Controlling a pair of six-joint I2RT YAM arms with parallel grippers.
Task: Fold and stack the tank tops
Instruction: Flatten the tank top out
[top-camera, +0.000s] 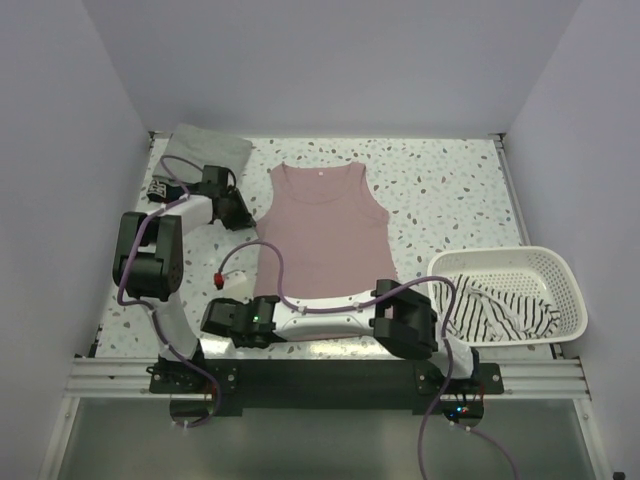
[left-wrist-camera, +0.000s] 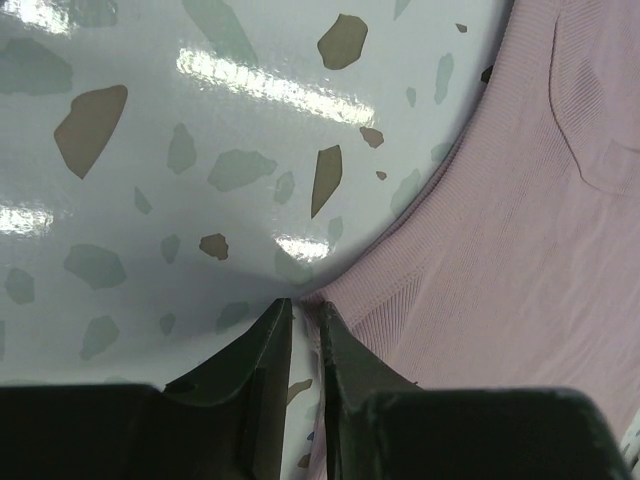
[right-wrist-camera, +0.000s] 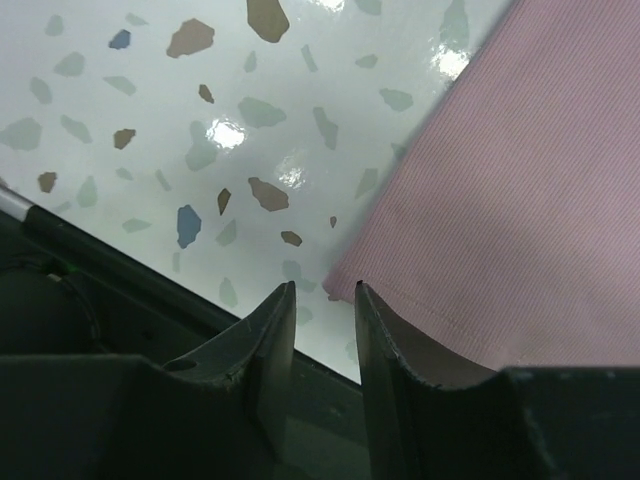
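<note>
Top external view alone takes in the whole layout: a dusty pink tank top (top-camera: 325, 230) lies spread flat in the middle of the speckled table (top-camera: 450, 190), neckline toward the far wall and hem toward the arm bases. A grey-green top (top-camera: 212, 148) sits folded at the far left corner. At the right edge stands a white slotted plastic basket (top-camera: 500, 255), and in it lies a rumpled white striped tank top (top-camera: 505, 312), all of it inside the rim. The left arm (top-camera: 150, 250) reaches to the pink top's left side; the right arm (top-camera: 400, 318) lies across the near edge, pointing left.

Wrist cameras show what that overview cannot. On the left wrist, the left gripper (left-wrist-camera: 303, 305) has its dark, tapered fingers only a slit apart, tips down at the curved, fine-ribbed edge of the pink knit. Glossy terrazzo shows through the gap, and I cannot tell whether any fabric is caught. On the right wrist, the right gripper (right-wrist-camera: 325, 290) stands a little wider apart, holding nothing. The pink top's stitched hem corner lies just at the tip of its right-hand finger, with bare table between the two.
</note>
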